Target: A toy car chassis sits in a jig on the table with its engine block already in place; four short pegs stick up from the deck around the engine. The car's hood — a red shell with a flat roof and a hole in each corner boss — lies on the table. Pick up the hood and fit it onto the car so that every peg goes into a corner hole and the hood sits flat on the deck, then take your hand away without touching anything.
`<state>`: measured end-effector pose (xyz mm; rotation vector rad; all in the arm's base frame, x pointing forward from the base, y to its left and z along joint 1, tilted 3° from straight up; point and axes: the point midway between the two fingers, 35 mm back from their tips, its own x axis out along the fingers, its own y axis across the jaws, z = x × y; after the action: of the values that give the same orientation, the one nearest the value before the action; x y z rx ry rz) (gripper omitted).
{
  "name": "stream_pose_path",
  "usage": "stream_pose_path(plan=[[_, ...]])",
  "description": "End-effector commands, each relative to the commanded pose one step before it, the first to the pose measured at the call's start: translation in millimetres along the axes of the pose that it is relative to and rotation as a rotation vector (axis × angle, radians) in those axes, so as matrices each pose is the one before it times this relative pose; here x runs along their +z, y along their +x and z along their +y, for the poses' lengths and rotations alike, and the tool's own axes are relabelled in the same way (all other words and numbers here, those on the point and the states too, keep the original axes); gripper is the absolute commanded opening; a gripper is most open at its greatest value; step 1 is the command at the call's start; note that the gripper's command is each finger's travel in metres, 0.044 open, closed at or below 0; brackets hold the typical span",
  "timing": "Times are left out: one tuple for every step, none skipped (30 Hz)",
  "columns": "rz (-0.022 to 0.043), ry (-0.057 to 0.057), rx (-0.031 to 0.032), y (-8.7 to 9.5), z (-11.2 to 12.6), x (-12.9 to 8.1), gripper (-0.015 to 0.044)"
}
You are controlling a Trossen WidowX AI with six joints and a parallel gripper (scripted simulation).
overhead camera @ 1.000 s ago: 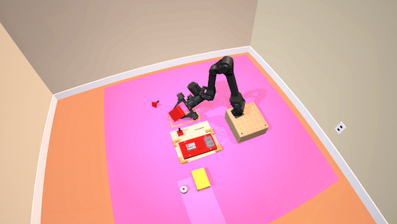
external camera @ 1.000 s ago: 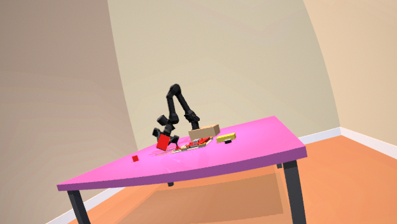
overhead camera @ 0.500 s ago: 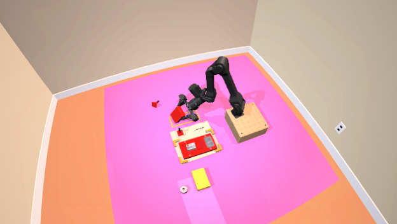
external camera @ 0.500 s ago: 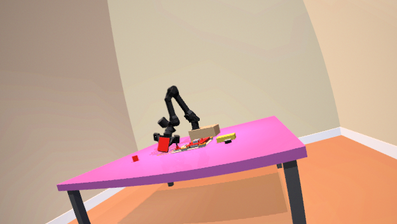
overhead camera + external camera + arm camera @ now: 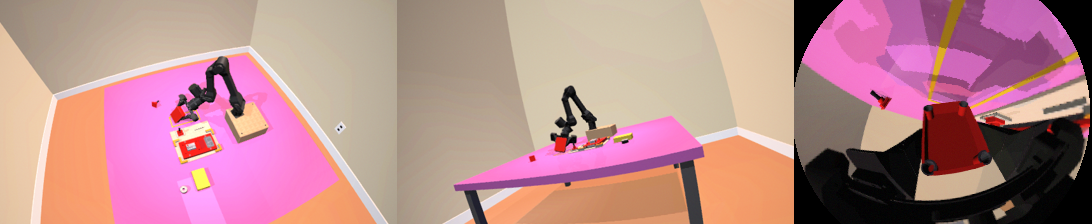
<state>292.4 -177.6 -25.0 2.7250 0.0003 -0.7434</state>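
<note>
The red hood point(image 5: 179, 113) is held tilted above the yellow-outlined square point(image 5: 184, 121) on the bench point(image 5: 651, 140), gripped across its width between the fingers of the gripper point(image 5: 184, 109). The chassis point(image 5: 198, 147) is seated in its jig point(image 5: 178, 135) just beside, apart from the hood.

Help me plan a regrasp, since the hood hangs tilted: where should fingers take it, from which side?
Pinch the hood across two opposite side walls, between corner bosses, coming square onto its flat roof face; parallel walls suit the jaws, holes stay free.
</note>
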Motion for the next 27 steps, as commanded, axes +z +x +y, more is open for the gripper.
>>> stream_pose_path(plan=[[-0.00016,0.0036,-0.00011,0.00,-0.14,0.19,0.0394],[0.00000,0.0000,0.00000,0.00,0.00,0.00,0.0420],[0.00000,0.0000,0.00000,0.00,0.00,0.00,0.0440],[0.00000,0.0000,0.00000,0.00,0.00,0.00,0.0440],[0.00000,0.0000,0.00000,0.00,0.00,0.00,0.0440],[-0.00041,0.0026,-0.00017,-0.74,0.47,-0.24,0.0440],[-0.00081,0.0052,-0.00034,-1.51,0.92,-0.48,0.0440],[-0.00119,0.0079,-0.00050,-2.32,1.36,-0.73,0.0440],[-0.00147,0.0102,-0.00062,-3.02,1.67,-0.94,0.0440],[-0.00170,0.0126,-0.00071,-3.77,1.93,-1.16,0.0440],[-0.00184,0.0148,-0.00078,-4.50,2.10,-1.37,0.0440],[-0.00181,0.0161,-0.00078,-4.96,2.06,-1.48,0.0440],[-0.00165,0.0165,-0.00072,-5.14,1.88,-1.51,0.0440],[-0.00146,0.0167,-0.00066,-5.23,1.65,-1.51,0.0440],[-0.00125,0.0168,-0.00059,-5.31,1.42,-1.50,0.0440],[-0.00105,0.0169,-0.00052,-5.37,1.19,-1.48,0.0440],[-0.00084,0.0170,-0.00045,-5.42,0.96,-1.46,0.0440],[-0.00064,0.0171,-0.00039,-5.46,0.73,-1.44,0.0440],[-0.00042,0.0172,-0.00033,-5.49,0.51,-1.40,0.0440],[-0.00021,0.0173,-0.00026,-5.51,0.28,-1.37,0.0440],[0.00000,0.0174,-0.00020,-5.52,0.05,-1.33,0.0440],[0.00022,0.0174,-0.00014,-5.52,-0.17,-1.28,0.0440],[0.00044,0.0175,-0.00008,-5.51,-0.39,-1.23,0.0440],[0.00067,0.0176,-0.00003,-5.49,-0.61,-1.17,0.0440],[0.00089,0.0177,0.00003,-5.46,-0.82,-1.11,0.0440],[0.00112,0.0177,0.00008,-5.42,-1.02,-1.04,0.0440],[0.00135,0.0178,0.00013,-5.37,-1.22,-0.97,0.0440]])
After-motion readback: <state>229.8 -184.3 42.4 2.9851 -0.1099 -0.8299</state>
